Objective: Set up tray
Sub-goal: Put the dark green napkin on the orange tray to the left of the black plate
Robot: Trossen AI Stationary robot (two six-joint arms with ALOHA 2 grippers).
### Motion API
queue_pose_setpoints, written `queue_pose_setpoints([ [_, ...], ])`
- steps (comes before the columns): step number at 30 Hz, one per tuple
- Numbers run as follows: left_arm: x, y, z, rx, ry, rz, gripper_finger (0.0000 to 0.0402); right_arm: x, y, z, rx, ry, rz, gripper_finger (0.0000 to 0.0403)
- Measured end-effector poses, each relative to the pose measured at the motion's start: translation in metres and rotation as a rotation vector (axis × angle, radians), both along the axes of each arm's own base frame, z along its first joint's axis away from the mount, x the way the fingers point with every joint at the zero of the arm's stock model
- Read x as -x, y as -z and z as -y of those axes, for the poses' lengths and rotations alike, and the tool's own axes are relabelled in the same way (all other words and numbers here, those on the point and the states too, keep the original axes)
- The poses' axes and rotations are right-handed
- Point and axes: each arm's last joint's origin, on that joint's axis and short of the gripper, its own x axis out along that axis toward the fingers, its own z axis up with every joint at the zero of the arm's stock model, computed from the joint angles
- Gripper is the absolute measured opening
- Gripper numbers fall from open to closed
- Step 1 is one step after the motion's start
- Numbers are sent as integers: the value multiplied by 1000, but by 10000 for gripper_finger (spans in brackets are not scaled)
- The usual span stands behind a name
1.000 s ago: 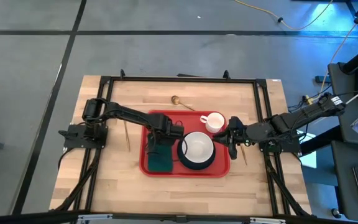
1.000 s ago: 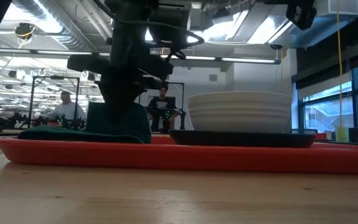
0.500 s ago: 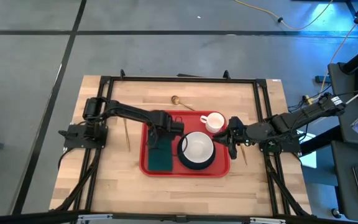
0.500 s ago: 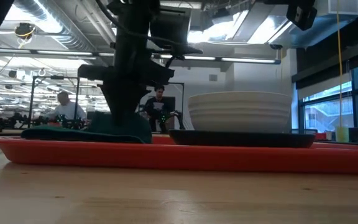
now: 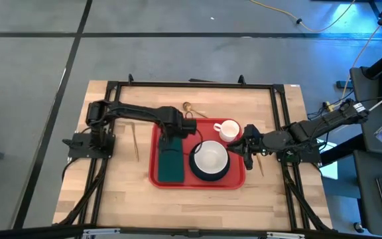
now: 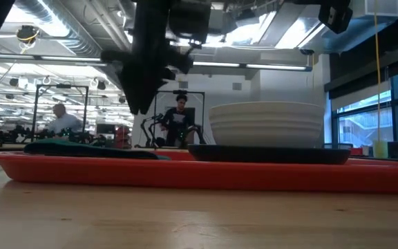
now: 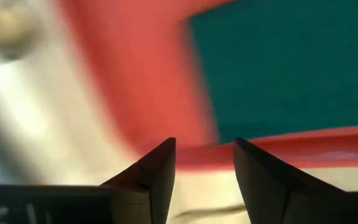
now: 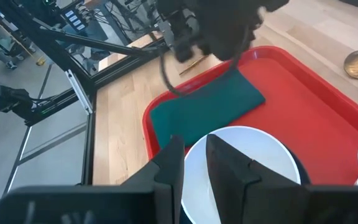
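Note:
The red tray point(image 5: 155, 180) lies mid-table. On it a dark green cloth point(image 5: 171, 163) lies flat at the left. A white bowl point(image 5: 210, 158) sits on a dark plate point(image 6: 268, 153) at the right, and a white cup point(image 5: 229, 130) stands at the far right corner. My left gripper point(image 5: 176, 135) is open and empty, raised above the cloth's far end; the low view point(image 6: 140, 107) shows it clear of the cloth point(image 6: 81, 148). My right gripper point(image 5: 245, 147) waits at the tray's right edge, with a narrow gap between its fingers and nothing in it.
A gold spoon point(image 5: 187, 106) lies on the table beyond the tray's far edge. One chopstick point(image 5: 135, 143) lies left of the tray and another point(image 5: 260, 164) right of it. People sit in the room behind the table.
My left gripper has let go of the green cloth, risen and drawn back toward the table's far edge. The cloth's end, held up a second ago, has dropped, and the cloth now lies flat and stretched out along the tray's left side.

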Motion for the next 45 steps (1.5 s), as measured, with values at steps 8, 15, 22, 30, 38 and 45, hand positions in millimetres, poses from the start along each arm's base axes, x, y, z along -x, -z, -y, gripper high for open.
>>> queue_pose_setpoints([
  [8,-2,9,25,215,35,43,90,0,0,0,-2,-4,-3,71],
  [15,2,37,39,220,79,53,11,0,1,0,0,-14,-16,71],
  [22,5,52,38,208,32,70,2,1,2,0,4,-16,-22,71],
  [30,10,66,35,134,25,72,2,1,2,0,7,-16,-28,71],
  [38,10,68,27,34,13,82,4,1,3,0,7,-16,-29,71],
  [45,8,68,21,53,-6,104,3,1,3,0,10,-16,-35,71],
])
